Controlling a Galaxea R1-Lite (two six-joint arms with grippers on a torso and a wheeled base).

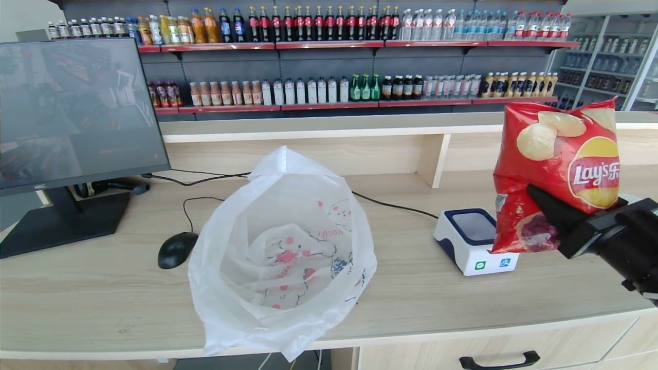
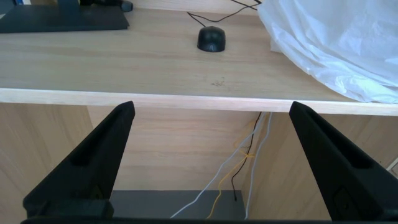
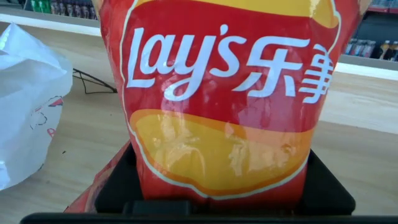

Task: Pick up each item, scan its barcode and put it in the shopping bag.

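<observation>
right end effector gripping chips bag by scanner, shopping bag open

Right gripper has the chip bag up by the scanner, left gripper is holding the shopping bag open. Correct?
No. The left gripper holds nothing: the left wrist view shows it open, in front of the counter's front edge, clear of the shopping bag. The right gripper does have the chip bag up by the scanner.

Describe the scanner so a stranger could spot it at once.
On the wooden counter, look right of the big white bag. The scanner is the small white box there, partly behind the red chip bag; only it has a dark blue rim on top.
</observation>
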